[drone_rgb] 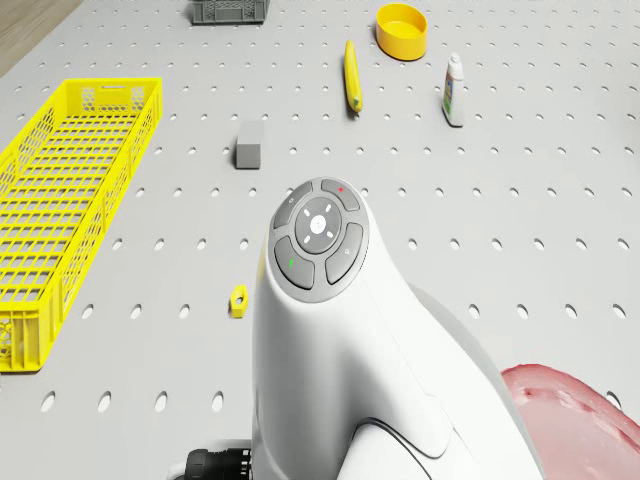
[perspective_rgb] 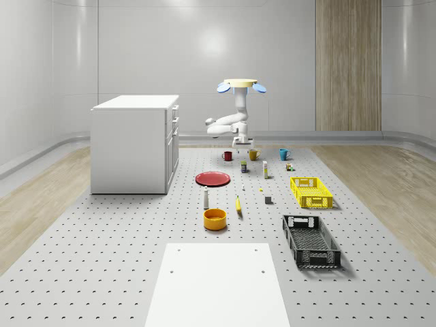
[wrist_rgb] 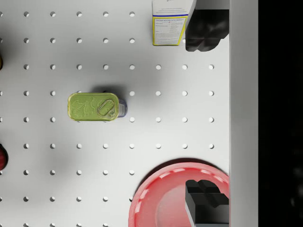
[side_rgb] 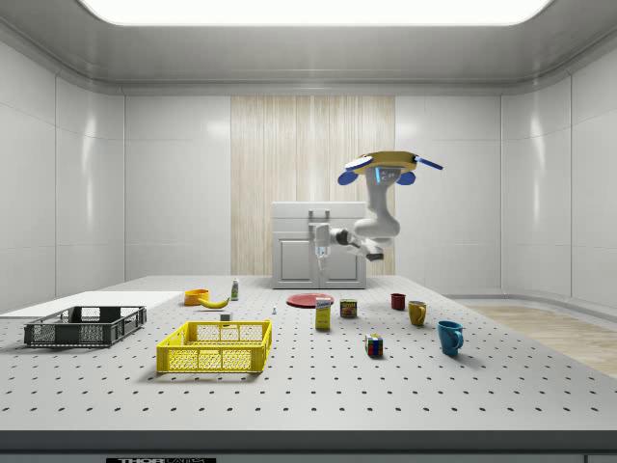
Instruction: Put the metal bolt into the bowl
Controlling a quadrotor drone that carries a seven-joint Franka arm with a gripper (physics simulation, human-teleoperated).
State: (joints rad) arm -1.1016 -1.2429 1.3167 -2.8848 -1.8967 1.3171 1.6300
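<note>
Nothing is held by the wide-open claw [wrist_rgb: 207,118], hung over the red plate [wrist_rgb: 175,196]; the bolt [perspective_rgb: 243,189] should be approached from directly above, fingers straddling it.

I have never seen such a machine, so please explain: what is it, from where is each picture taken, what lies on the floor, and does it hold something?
The machine is a flying drone carrying a white arm that ends in a two-finger tool. It hovers above the perforated table, near the red plate.

One picture looks down on the whole scene, one looks from the side, one from the drone's body, one from the wrist.

On the table lie an orange bowl, a banana, a yellow crate, a black crate, mugs, a green can and small items.

The tool is open and holds nothing.
</note>
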